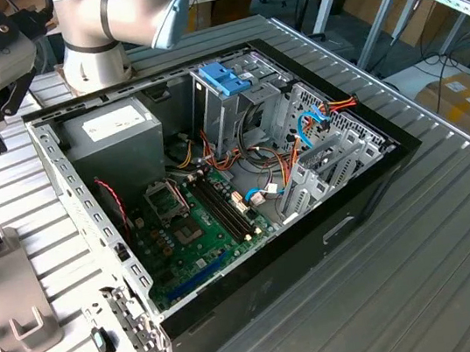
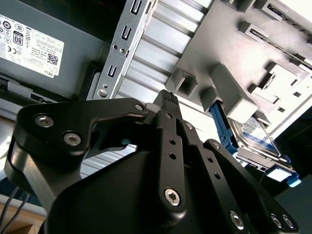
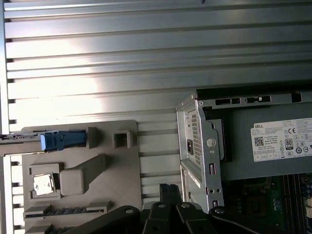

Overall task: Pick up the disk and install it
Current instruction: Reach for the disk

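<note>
1. Nearest us, the black metal claw (image 2: 168,97) hangs clenched on nothing over the ribbed grey metal table (image 3: 146,58).
2. Just past it, the flat grey-metal disk (image 2: 254,135), with a pale label and a light-blue carrier rail, stands on edge in a slot of the grey plastic fixture plate (image 2: 204,53), apart from the claw.
3. Beyond, the open black computer case (image 1: 260,287) lies beside the fixture plate, with a grey power supply box (image 1: 113,128) inside.

Open computer case (image 1: 318,256), grey fixture (image 1: 12,280)
</note>
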Tool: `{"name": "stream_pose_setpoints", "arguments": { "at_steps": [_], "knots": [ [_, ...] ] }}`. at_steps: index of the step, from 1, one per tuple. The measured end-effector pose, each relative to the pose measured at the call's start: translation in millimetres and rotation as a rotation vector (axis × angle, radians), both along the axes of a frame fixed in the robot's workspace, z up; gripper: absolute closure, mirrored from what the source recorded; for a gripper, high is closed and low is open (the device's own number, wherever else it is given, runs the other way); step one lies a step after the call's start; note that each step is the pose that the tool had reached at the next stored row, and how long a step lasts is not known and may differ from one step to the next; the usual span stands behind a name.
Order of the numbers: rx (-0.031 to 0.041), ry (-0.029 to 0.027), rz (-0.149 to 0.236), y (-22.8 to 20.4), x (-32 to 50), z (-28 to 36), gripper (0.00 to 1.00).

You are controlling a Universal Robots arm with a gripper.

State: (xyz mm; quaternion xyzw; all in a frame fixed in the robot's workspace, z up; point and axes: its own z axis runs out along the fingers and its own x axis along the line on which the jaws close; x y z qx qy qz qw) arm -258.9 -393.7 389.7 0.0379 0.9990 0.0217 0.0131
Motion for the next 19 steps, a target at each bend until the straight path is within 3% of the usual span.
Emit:
{"name": "stream_pose_setpoints", "arguments": {
  "at_steps": [11, 19],
  "knots": [
    [0.0, 0.0, 0.0, 0.0, -3.1, -0.1, 0.89],
    [0.0, 0.0, 0.0, 1.3, -24.7, -1.0, 0.89]
  ]
}}
